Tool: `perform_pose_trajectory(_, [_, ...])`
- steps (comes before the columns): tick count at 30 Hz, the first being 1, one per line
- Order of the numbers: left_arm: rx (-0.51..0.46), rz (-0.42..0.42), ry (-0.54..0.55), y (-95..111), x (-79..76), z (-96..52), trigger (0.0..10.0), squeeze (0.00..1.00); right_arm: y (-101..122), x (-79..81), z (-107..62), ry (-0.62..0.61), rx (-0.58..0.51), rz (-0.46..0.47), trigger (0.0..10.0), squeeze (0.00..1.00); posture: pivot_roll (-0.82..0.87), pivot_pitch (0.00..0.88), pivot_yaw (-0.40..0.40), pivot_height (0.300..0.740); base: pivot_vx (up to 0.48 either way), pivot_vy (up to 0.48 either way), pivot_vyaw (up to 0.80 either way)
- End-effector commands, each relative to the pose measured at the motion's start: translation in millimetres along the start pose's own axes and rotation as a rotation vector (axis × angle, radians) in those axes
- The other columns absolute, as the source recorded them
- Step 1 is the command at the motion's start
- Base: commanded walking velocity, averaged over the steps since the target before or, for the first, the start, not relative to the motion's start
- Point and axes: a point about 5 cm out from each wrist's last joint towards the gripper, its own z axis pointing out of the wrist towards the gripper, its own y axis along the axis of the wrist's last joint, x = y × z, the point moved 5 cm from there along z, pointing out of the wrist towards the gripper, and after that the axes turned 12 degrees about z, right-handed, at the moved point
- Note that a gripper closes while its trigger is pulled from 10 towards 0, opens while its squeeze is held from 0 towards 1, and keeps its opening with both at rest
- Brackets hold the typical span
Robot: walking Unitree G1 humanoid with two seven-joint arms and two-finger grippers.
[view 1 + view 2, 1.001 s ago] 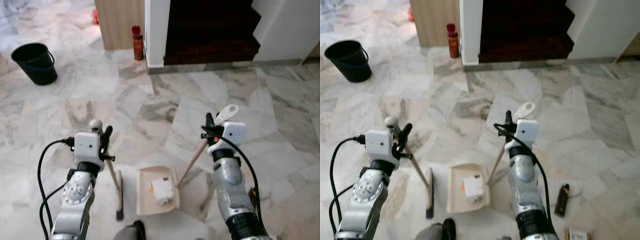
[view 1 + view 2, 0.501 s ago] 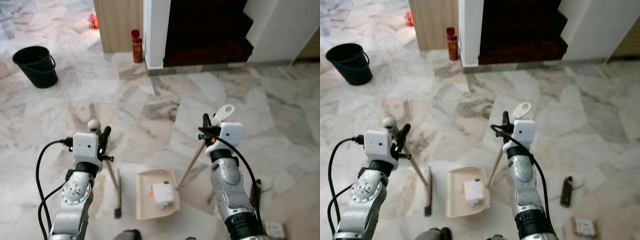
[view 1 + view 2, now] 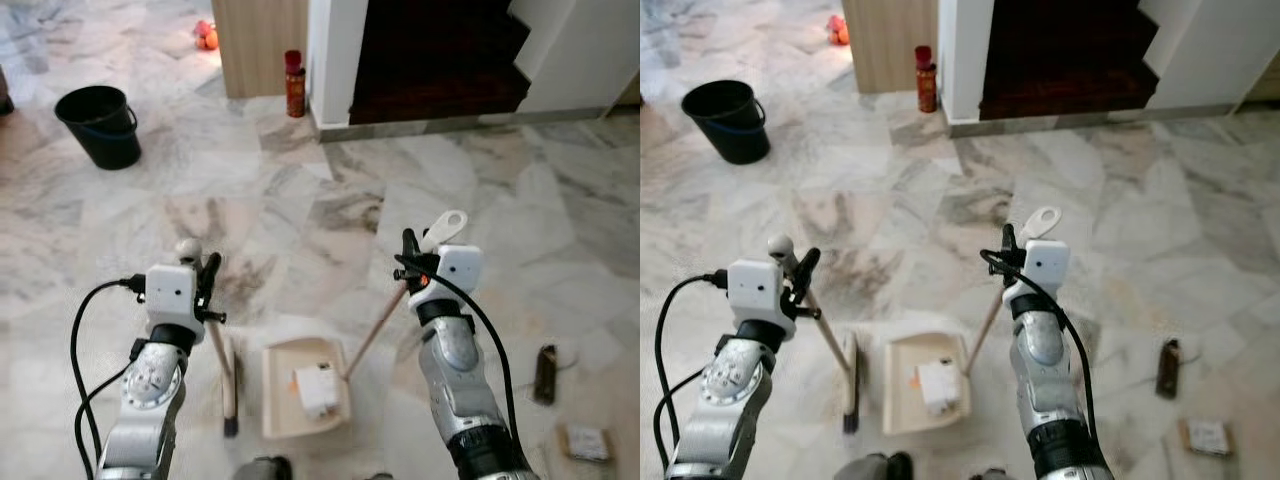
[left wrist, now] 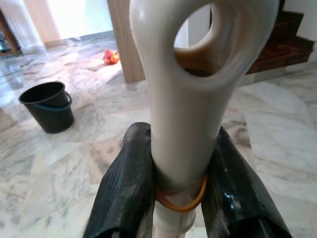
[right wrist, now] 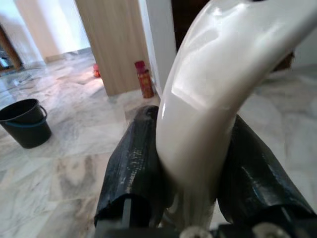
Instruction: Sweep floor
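On the marble floor (image 3: 330, 190), the cream plastic dustpan (image 3: 303, 388) lies nearest the robot, holding a small white box (image 3: 316, 388). The wooden-handled brush (image 3: 229, 380) is held in my left gripper, its head just left of it. Far left stands the black plastic bucket (image 3: 100, 125); the red bottle (image 3: 294, 84) stands beside the wooden cabinet (image 3: 262, 45). At right lie a dark flat object (image 3: 545, 360) and a small packet (image 3: 586, 442).

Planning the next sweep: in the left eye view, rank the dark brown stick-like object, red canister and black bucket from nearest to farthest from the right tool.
1. Dark brown stick-like object, floor on its right.
2. Red canister, far ahead by the wall.
3. Black bucket, far left.

The right tool grips the cream dustpan handle.
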Motion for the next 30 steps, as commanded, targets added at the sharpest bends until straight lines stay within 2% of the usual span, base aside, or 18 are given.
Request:
perform_pose_trajectory(1, [-0.059,-0.006,-0.002,14.2,-0.7,0.7,10.0,0.00,11.9,2.4,3.5,0.011,-0.045,-0.015,10.0,0.00,0.14,0.179,-0.026,0.740,0.000,0.000,0.00])
perform_pose_trajectory(13, [-0.042,0.006,-0.005,11.6,-0.8,0.9,10.0,0.00,9.0,5.7,2.9,0.026,-0.030,-0.023,10.0,0.00,0.14,0.181,-0.024,0.740,0.000,0.000,0.00])
perform_pose_trajectory(30, [-0.032,0.011,-0.008,10.1,-1.0,0.7,10.0,0.00,7.9,9.7,2.2,0.046,-0.025,-0.017,10.0,0.00,0.15,0.184,-0.023,0.740,0.000,0.000,0.64])
